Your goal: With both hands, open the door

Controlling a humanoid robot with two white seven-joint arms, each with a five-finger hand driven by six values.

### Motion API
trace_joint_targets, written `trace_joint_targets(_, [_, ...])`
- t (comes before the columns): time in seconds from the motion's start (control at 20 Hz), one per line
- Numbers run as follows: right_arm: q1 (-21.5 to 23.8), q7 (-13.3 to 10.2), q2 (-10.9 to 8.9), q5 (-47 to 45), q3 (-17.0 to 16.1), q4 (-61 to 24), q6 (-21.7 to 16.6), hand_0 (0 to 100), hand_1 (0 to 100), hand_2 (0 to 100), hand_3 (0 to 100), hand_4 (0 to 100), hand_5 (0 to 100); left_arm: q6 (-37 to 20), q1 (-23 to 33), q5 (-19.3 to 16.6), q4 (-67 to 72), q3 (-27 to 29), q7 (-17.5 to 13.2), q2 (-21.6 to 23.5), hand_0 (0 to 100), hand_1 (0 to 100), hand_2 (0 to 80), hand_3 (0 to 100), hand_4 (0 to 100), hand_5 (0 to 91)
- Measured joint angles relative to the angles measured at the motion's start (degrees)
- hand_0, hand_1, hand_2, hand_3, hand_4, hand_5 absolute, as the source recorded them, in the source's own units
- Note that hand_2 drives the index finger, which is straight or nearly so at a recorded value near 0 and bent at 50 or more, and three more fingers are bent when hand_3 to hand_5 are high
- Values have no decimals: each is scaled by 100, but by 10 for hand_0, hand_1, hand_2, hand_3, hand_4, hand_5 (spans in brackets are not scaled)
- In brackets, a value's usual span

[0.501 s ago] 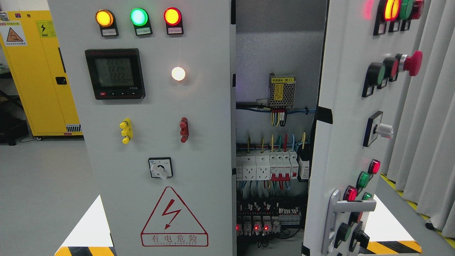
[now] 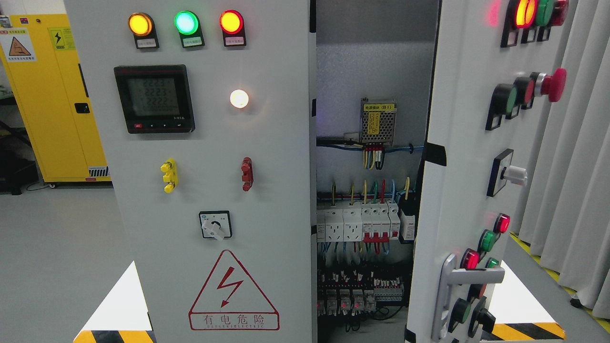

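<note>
Neither hand shows in the head view, so whether they are open or closed cannot be told.

The right door [image 2: 464,157] stands swung outward at 3 o'clock, its face turned at a slant, with a silver handle [image 2: 457,281] low on it at about 5 o'clock. Above the handle the door carries lit red and green buttons [image 2: 491,233], a white knob [image 2: 513,175], a red mushroom button [image 2: 553,84] and, at the top, lit lamps [image 2: 533,12]. Nothing stands against the handle.

The left door [image 2: 267,200] fills the middle and 9 o'clock side, shut and facing the camera. It bears three lamps [image 2: 186,23] at 12 o'clock, a meter [image 2: 154,98], a white light [image 2: 238,98], yellow [image 2: 167,176] and red [image 2: 246,174] posts, a rotary switch [image 2: 215,225] and a red warning triangle [image 2: 232,291] at 6 o'clock.

Between the doors the gap shows a power supply [image 2: 378,121], coloured wires, breakers [image 2: 364,221] and relays with red dots.

A yellow cabinet [image 2: 52,105] stands on the floor at 9 o'clock; grey curtains [image 2: 581,157] hang just beyond the right door.
</note>
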Motion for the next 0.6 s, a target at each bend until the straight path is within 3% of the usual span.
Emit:
trace_joint_targets(0.35, [0, -6, -63, -1, -2, 3, 0, 215, 61, 0, 0, 0, 0, -59, 87, 20, -242, 19, -93, 112, 378, 165, 0, 12, 0, 0])
trace_joint_targets(0.6, [0, -6, -89, -1, -3, 5, 0, 215, 61, 0, 0, 0, 0, -591, 479, 73, -856, 40, -221, 294, 400, 198, 6, 155, 0, 0])
